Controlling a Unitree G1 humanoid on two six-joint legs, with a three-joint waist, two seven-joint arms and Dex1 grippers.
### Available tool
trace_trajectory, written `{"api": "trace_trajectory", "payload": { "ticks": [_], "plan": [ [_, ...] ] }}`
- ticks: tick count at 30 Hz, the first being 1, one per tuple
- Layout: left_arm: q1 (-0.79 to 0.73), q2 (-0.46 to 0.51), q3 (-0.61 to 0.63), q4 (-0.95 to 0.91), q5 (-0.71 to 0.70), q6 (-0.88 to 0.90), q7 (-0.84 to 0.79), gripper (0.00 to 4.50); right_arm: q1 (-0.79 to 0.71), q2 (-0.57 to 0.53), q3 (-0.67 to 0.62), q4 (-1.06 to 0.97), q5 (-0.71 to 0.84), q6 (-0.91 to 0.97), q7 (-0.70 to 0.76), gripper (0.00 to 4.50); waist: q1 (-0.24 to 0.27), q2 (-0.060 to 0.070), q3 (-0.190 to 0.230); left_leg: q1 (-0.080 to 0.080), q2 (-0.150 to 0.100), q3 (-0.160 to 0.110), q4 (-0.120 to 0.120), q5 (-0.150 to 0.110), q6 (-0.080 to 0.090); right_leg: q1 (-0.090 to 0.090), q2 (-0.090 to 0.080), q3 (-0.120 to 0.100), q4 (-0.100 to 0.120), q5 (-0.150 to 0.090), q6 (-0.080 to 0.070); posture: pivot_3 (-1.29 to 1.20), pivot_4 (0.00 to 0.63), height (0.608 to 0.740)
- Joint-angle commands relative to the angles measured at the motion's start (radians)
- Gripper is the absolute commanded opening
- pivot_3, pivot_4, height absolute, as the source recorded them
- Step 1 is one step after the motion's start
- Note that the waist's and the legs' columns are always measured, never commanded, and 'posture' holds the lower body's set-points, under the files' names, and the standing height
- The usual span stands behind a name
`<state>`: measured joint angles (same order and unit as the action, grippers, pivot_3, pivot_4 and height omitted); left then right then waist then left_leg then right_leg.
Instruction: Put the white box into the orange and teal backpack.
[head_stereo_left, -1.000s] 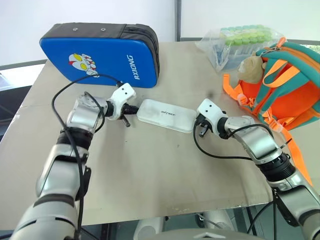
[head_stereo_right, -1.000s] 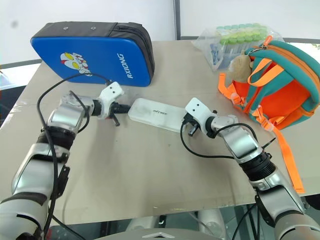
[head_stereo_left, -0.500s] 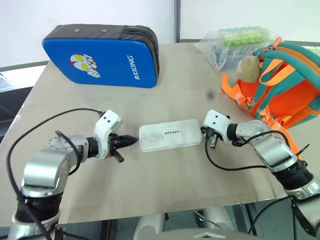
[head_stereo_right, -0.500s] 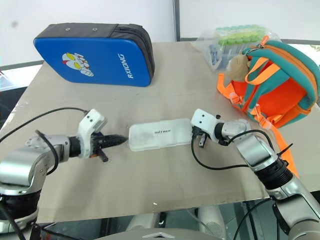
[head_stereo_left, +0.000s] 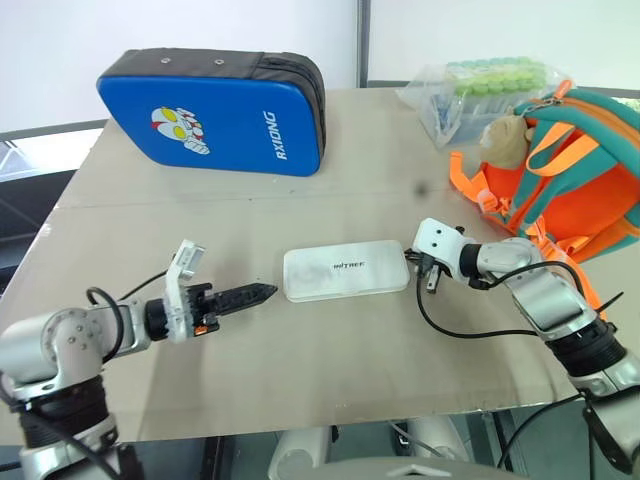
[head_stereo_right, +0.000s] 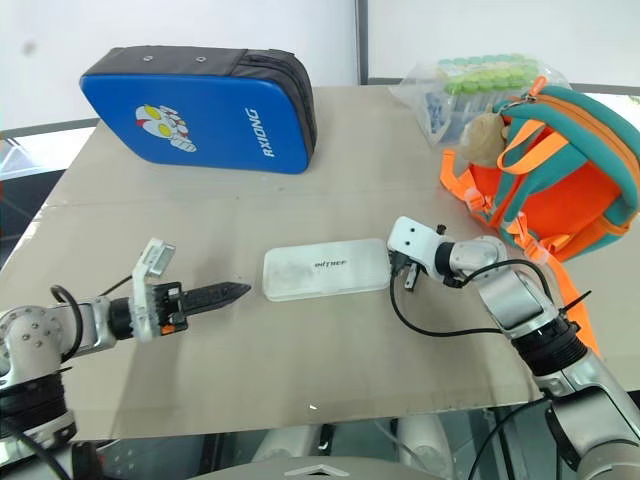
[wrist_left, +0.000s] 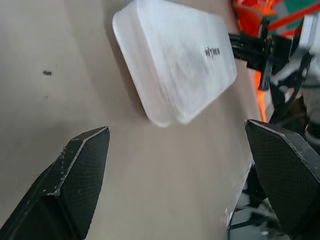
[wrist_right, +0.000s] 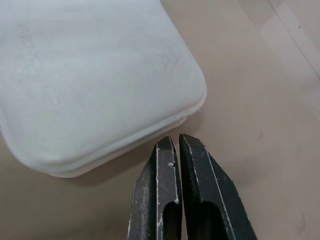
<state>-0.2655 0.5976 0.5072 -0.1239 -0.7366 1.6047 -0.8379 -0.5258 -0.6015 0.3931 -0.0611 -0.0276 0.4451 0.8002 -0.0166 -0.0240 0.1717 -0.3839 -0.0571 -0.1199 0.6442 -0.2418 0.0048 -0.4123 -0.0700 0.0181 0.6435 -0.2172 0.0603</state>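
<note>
The white box (head_stereo_left: 345, 272) lies flat on the table's middle, long side running left to right, small dark lettering on top. My left gripper (head_stereo_left: 262, 293) is open, a short gap to the left of the box's left end, pointing at it; its fingers (wrist_left: 75, 170) stand wide apart with nothing between them. At the box's right end, my right gripper (head_stereo_left: 431, 281) is shut and empty, its fingertips (wrist_right: 167, 150) just off the box's rounded corner (wrist_right: 192, 95). The orange and teal backpack (head_stereo_left: 575, 170) stands at the right edge with a beige plush animal (head_stereo_left: 500, 140) on it.
A big blue padded case (head_stereo_left: 215, 110) with a cartoon figure lies at the back left. A clear bag of green-capped tubes (head_stereo_left: 480, 85) sits behind the backpack. Orange straps (head_stereo_left: 590, 290) trail along the table's right edge. The table's front edge (head_stereo_left: 300, 425) is close.
My left gripper drew back from the box's left end toward me, rolled over and opened. The box swung from slanted to nearly level and slid nearer. The right gripper stayed at its right end.
</note>
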Motion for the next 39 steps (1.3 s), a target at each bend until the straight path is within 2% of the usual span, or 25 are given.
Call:
{"api": "trace_trajectory", "payload": {
  "ticks": [1,6,9,12,16,18,19,22,23,24,25,26,29,30,33,34,36,39],
  "plan": [
    [-0.045,-0.043,-0.047,0.044,0.016,-0.020,0.068,4.47,-0.030,0.030,0.007,0.010,-0.015,-0.051,0.015,0.00,0.001,0.000,0.000,0.000,0.000,0.000,0.000,0.000,0.000,0.000,0.000,0.000,0.000,0.000,0.000,0.00,0.150,0.740],
    [-0.114,-0.123,-0.065,0.139,0.006,-0.061,0.106,4.47,-0.069,0.150,0.039,0.112,-0.018,-0.129,0.025,0.00,0.001,0.000,-0.001,0.002,0.000,0.001,0.000,0.001,-0.001,0.001,0.000,0.001,0.000,0.001,-0.001,0.00,0.150,0.740],
    [-0.120,-0.138,-0.081,0.151,-0.005,-0.067,0.112,4.47,-0.097,0.213,0.043,0.194,-0.048,-0.164,0.002,0.00,0.002,0.000,-0.001,0.002,0.000,0.000,0.000,0.002,-0.002,0.001,0.000,0.001,0.001,0.001,-0.001,0.00,0.150,0.740],
    [-0.109,-0.142,-0.065,0.138,-0.019,-0.077,0.123,3.72,-0.103,0.221,0.014,0.218,-0.064,-0.178,-0.023,0.00,0.002,0.000,-0.001,0.002,0.000,0.000,0.000,0.002,-0.003,0.002,0.000,0.001,0.001,0.001,-0.001,0.00,0.150,0.740],
    [-0.089,-0.147,-0.025,0.125,-0.041,-0.074,0.149,2.11,-0.064,0.196,-0.063,0.155,-0.042,-0.152,-0.052,0.00,0.004,0.000,-0.001,0.001,0.000,-0.001,0.000,0.002,-0.003,0.000,0.000,0.001,0.001,0.001,-0.001,0.00,0.150,0.740],
    [-0.080,-0.155,0.002,0.118,-0.062,-0.074,0.166,1.29,-0.014,0.170,-0.139,0.041,0.016,-0.050,-0.046,0.00,0.005,0.000,-0.001,0.000,0.000,-0.001,-0.001,0.002,-0.003,0.000,0.000,0.000,0.001,0.001,-0.001,0.00,0.150,0.740],
    [-0.076,-0.158,0.017,0.115,-0.072,-0.078,0.174,1.14,0.025,0.155,-0.200,-0.048,0.079,0.046,-0.034,0.00,0.006,0.000,-0.001,0.000,-0.001,-0.001,-0.001,0.002,-0.003,0.000,-0.001,0.000,0.000,0.001,-0.001,0.00,0.150,0.740],
    [-0.065,-0.168,0.063,0.091,-0.106,-0.089,0.193,1.12,0.125,0.124,-0.370,-0.283,0.265,0.241,-0.012,0.00,0.005,0.000,-0.001,0.000,0.000,-0.002,-0.001,0.002,-0.003,0.001,-0.001,0.000,-0.001,0.001,-0.001,0.00,0.150,0.740],
    [-0.063,-0.172,0.078,0.078,-0.122,-0.087,0.198,1.12,0.151,0.121,-0.427,-0.349,0.306,0.299,-0.034,0.54,0.003,0.000,-0.001,0.000,0.000,-0.002,-0.001,0.001,-0.002,0.000,-0.001,0.000,-0.001,0.001,-0.001,0.00,0.150,0.740],
    [-0.061,-0.175,0.087,0.062,-0.133,-0.095,0.206,1.12,0.185,0.110,-0.492,-0.422,0.342,0.362,-0.056,0.74,0.002,0.000,-0.001,0.000,0.000,-0.002,-0.002,-0.001,0.001,0.000,-0.001,0.000,-0.001,0.001,-0.001,0.00,0.150,0.740],
    [-0.059,-0.175,0.092,0.049,-0.143,-0.104,0.211,1.12,0.213,0.106,-0.545,-0.486,0.371,0.418,-0.081,1.23,0.002,0.000,-0.001,0.000,0.001,-0.002,-0.002,-0.001,0.001,0.000,-0.001,0.000,-0.001,0.001,-0.001,0.00,0.150,0.740],
    [-0.063,-0.183,0.100,0.030,-0.156,-0.116,0.218,1.11,0.257,0.121,-0.655,-0.578,0.432,0.502,-0.112,1.72,0.001,0.000,-0.001,0.001,0.001,-0.002,-0.003,-0.001,0.001,0.000,-0.001,0.000,-0.001,0.001,-0.001,0.00,0.150,0.740],
    [-0.076,-0.194,0.109,0.008,-0.177,-0.147,0.234,1.09,0.323,0.152,-0.835,-0.737,0.537,0.645,-0.171,2.62,0.005,0.000,-0.001,0.000,0.002,-0.003,-0.003,-0.001,0.001,0.000,0.000,-0.002,-0.001,0.001,-0.001,0.00,0.150,0.740],
    [-0.083,-0.200,0.106,0.002,-0.179,-0.161,0.241,1.09,0.337,0.163,-0.891,-0.781,0.547,0.693,-0.197,2.83,0.006,0.000,-0.001,0.000,0.002,-0.003,-0.003,-0.001,0.001,0.000,0.000,-0.002,-0.001,0.001,-0.001,0.00,0.150,0.740],
    [-0.129,-0.218,0.086,0.016,-0.183,-0.196,0.273,1.08,0.326,0.189,-1.023,-0.893,0.548,0.873,-0.300,3.87,0.006,0.000,-0.001,0.001,0.003,-0.002,-0.002,-0.001,0.001,0.001,0.000,-0.001,-0.001,0.001,-0.001,0.00,0.150,0.740],
    [-0.153,-0.225,0.073,0.026,-0.189,-0.205,0.277,1.08,0.299,0.184,-1.038,-0.906,0.519,0.937,-0.354,4.01,0.008,0.000,-0.001,0.001,0.003,-0.001,-0.002,-0.001,0.001,0.001,0.000,0.000,-0.001,0.001,-0.001,0.00,0.150,0.740],
    [-0.187,-0.233,0.061,0.037,-0.208,-0.208,0.285,1.08,0.244,0.175,-1.040,-0.903,0.481,1.021,-0.430,4.01,0.009,0.000,-0.001,0.000,0.002,-0.001,-0.001,-0.001,0.001,0.000,0.000,-0.001,-0.001,0.002,-0.001,0.00,0.150,0.740],
    [-0.232,-0.250,0.043,0.034,-0.217,-0.213,0.313,1.08,0.128,0.209,-1.004,-0.799,0.434,1.025,-0.525,4.01,0.005,0.000,-0.001,0.000,0.001,0.001,-0.001,-0.001,0.002,0.000,0.000,0.001,-0.001,0.002,-0.001,0.00,0.150,0.740]
  ]
}}
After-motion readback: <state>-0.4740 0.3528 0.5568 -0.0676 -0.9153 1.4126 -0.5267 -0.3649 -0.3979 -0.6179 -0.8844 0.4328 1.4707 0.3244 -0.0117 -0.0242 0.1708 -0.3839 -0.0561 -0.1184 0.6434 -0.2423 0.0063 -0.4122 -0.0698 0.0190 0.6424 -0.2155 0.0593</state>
